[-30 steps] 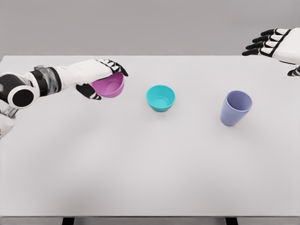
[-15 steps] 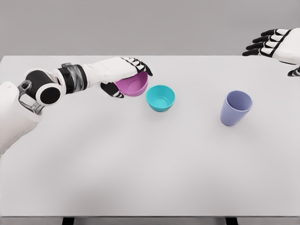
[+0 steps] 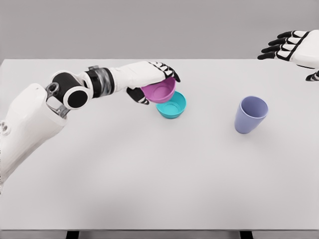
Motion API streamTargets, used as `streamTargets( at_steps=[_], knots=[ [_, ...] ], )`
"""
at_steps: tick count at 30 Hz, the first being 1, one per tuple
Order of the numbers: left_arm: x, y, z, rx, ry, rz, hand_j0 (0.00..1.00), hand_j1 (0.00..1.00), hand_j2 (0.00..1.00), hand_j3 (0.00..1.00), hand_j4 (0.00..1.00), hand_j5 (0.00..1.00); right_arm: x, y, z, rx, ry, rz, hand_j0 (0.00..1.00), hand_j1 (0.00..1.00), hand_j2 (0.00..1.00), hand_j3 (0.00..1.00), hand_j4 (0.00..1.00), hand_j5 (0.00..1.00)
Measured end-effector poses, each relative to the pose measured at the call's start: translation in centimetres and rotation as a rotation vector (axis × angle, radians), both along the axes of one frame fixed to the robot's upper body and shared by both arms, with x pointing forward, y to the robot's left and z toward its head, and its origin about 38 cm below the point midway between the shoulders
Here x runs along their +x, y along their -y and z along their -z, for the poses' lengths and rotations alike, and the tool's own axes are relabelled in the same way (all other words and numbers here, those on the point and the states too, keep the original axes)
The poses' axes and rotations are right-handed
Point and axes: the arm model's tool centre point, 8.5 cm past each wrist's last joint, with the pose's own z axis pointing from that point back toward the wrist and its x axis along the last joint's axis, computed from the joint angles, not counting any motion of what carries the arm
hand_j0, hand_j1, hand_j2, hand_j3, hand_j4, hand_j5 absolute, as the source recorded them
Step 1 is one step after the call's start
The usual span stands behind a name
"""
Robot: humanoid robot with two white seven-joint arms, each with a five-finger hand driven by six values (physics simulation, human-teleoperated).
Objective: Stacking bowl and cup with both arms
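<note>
- Reaching in from the picture's left, the left hand (image 3: 152,79) held a pink bowl (image 3: 159,91), its black-tipped fingers (image 3: 168,73) curled over the bowl's far rim and the thumb (image 3: 140,97) pressed against the near outer wall.
- The pink bowl sat tilted in that grasp, its opening turned toward the camera, raised off the white bench (image 3: 149,169).
- A teal bowl (image 3: 173,106) stood upright on the bench just beside and below the pink one; the pink bowl overlapped its upper-left rim in the view, and whether the two touched could not be told.
- A lavender cup (image 3: 250,114) stood upright on the bench well to the right of both bowls, apart from either hand.
- The right hand (image 3: 291,46) hovered at the upper right corner, beyond the bench's far edge, fingers spread loosely and holding nothing, well clear of the cup.
</note>
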Motion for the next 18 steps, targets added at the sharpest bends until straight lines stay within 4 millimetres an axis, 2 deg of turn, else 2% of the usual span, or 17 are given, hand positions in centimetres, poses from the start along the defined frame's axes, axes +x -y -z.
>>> streamTargets(
  at_steps=[8, 18],
  knots=[
    [0.1, 2.3, 1.1, 0.002, -0.017, 0.018, 0.67, 0.67, 0.67, 0.67, 0.67, 0.67, 0.0, 0.0, 0.1, 0.001, -0.002, -0.001, 1.0, 1.0, 1.0, 1.0, 1.0, 1.0],
    [0.5, 3.7, 2.4, 0.016, -0.035, 0.018, 0.67, 0.67, 0.67, 0.67, 0.67, 0.67, 0.0, -0.1, 0.1, 0.003, 0.0, -0.002, 1.0, 1.0, 1.0, 1.0, 1.0, 1.0]
  ],
)
